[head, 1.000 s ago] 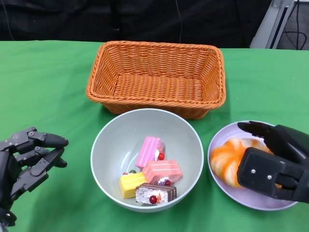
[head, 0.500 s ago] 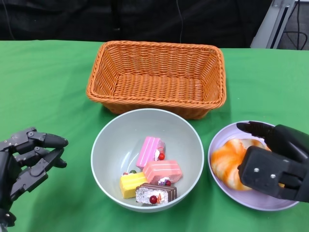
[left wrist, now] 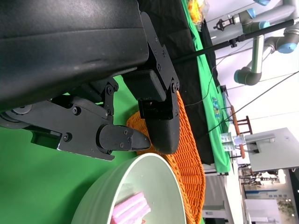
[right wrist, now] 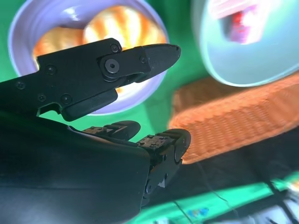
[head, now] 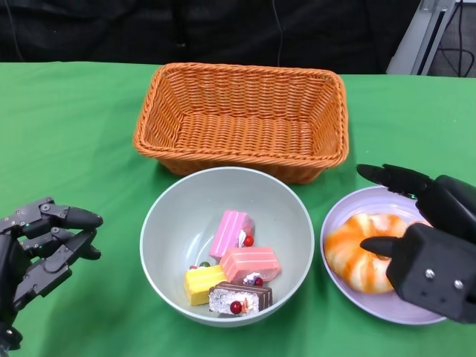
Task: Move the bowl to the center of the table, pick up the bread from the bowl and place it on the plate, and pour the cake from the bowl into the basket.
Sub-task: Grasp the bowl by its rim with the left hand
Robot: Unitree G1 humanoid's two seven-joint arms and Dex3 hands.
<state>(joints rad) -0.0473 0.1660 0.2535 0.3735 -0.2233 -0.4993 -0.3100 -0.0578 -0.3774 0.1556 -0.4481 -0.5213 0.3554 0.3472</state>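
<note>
The grey-green bowl stands at the table's centre front, in front of the orange wicker basket. It holds several small cakes: pink, salmon, yellow and chocolate. The orange-and-white bread lies on the lilac plate to the right of the bowl. My right hand hovers over the plate's right side with fingers spread, holding nothing; one fingertip is near the bread. My left hand waits left of the bowl, fingers closed and empty.
The basket has nothing in it. Green cloth covers the table, with bare cloth to the left of the basket and bowl. In the right wrist view the bread, bowl and basket show beyond my fingers.
My right hand has risen with its fingers still spread, uncovering the bread on the plate. The left hand has barely moved.
</note>
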